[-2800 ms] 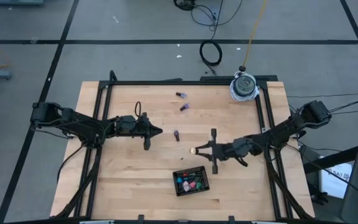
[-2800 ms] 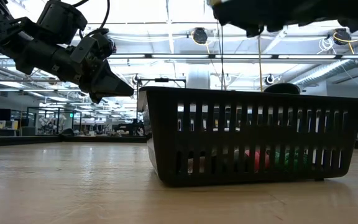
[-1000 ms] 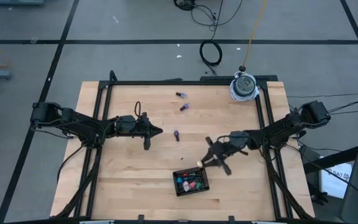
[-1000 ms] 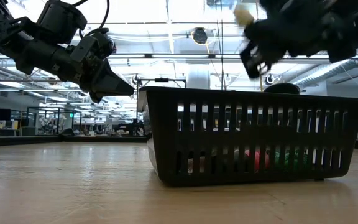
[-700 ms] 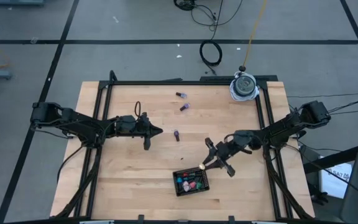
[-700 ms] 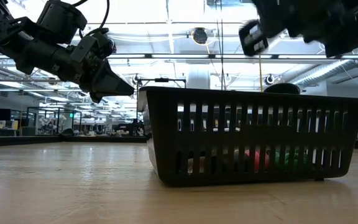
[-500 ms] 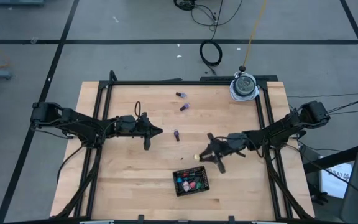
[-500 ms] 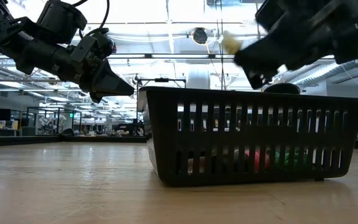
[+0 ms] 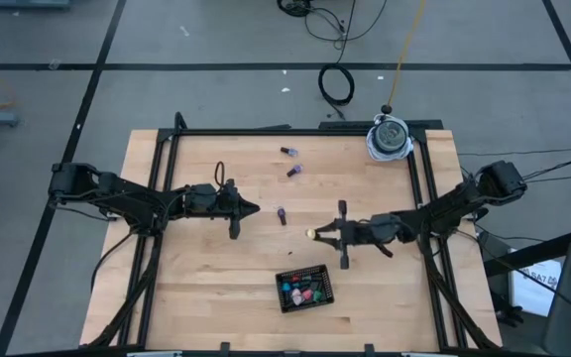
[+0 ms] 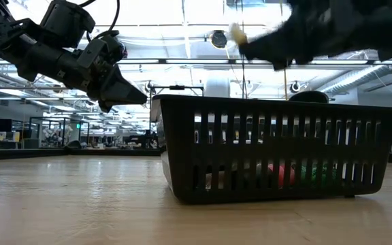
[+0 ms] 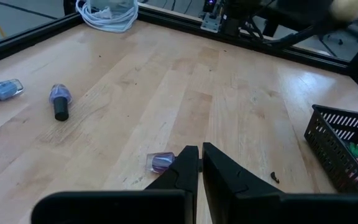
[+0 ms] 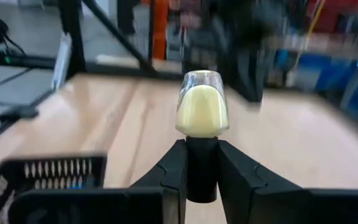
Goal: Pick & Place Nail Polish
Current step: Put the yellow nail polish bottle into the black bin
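My right gripper [image 9: 319, 235] hovers above the table's middle, just beyond the black basket [image 9: 305, 289], shut on a pale yellow nail polish bottle [image 12: 202, 111]. The basket stands on the table and holds several coloured bottles. Three purple bottles lie on their sides on the wood: one [image 9: 282, 215] just ahead of my left gripper [image 9: 255, 209], two more [image 9: 293, 172] [image 9: 288, 151] farther back. My left gripper is shut, holds nothing and hangs above the table at left of centre. My right gripper pinches the bottle's dark cap [image 12: 201, 163] between its two fingers. The fingers lie level and come from the table's right, pointing left. The pale body [image 9: 310, 235] sticks out beyond the fingertips, lifted clear of the table.
A coil of white cable [image 9: 390, 139] lies at the table's far right corner. A black metal frame [image 9: 266, 132] runs along the table's far edge and sides. Bare wood lies left of the basket.
My right gripper has swung and rolled at the wrist. From level it slanted toward the near edge with the bottle over the basket's far rim; now it again points level toward the table's left, the bottle carried back toward the far edge, still held.
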You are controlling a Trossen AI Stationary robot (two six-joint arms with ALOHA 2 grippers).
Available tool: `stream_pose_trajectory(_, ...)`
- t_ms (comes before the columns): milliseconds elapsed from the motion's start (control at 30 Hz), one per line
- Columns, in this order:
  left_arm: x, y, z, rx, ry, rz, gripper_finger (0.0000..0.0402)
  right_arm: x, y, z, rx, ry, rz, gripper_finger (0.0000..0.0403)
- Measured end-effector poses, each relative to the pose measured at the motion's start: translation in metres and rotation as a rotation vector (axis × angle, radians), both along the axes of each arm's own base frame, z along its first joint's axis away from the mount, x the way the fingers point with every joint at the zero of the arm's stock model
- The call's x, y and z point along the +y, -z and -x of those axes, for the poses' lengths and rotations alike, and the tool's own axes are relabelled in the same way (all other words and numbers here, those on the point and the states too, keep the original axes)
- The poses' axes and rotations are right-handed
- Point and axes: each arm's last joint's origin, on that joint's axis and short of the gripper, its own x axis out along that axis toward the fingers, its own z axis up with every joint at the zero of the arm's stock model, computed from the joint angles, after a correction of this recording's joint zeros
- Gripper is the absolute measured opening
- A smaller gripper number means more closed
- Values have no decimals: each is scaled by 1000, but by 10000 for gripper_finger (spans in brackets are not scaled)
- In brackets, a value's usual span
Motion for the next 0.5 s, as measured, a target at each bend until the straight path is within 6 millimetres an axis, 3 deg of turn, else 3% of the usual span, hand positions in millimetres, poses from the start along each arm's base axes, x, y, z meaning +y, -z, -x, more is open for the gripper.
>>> stream_pose_trajectory(100, 0, 0, 0, -2, 0, 0, 19, -7, 12, 0, 132, -21, -144, 49)
stream_pose_trajectory(200, 0, 0, 0, -2, 0, 0, 19, -8, 18, 1, 223, -146, -290, 49)
stream_pose_trajectory(400, 0, 0, 0, -2, 0, 0, 19, 3, -1, 1, 100, -536, -373, 49)
stream_pose_trajectory(500, 0, 0, 0, -2, 0, 0, 19, 15, -7, 5, 53, -609, -376, 49)
